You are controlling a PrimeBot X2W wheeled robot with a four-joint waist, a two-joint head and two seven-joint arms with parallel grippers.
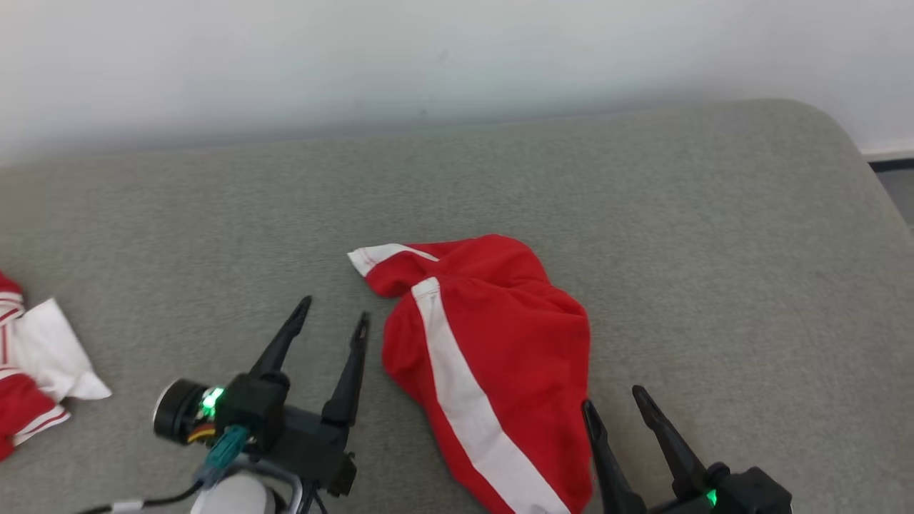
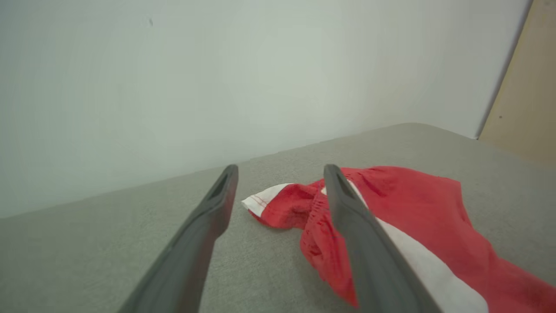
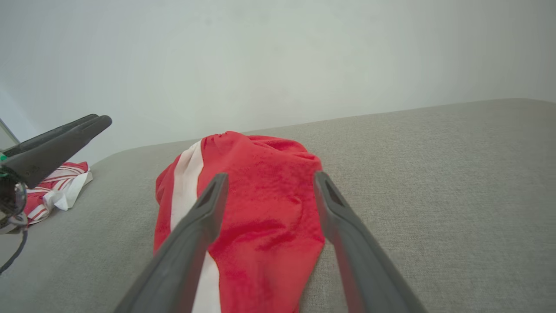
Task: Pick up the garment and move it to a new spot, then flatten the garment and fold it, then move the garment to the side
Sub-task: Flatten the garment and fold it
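Flanking garment (image 1: 493, 343) with left gripper (image 1: 334, 308) and right gripper (image 1: 612, 398), jaws apart and empty on both. Lying long from far-left to near-right, nearest the right.

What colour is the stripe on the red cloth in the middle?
White. The stripe on the garment shows best in the head view.

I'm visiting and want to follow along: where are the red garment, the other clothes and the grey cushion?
red garment (image 1: 514, 335), head view, red cloth right of its white stripe.
other clothes (image 1: 43, 350), head view, white part of the pile.
grey cushion (image 1: 714, 250), head view, bare fabric right of the garment.
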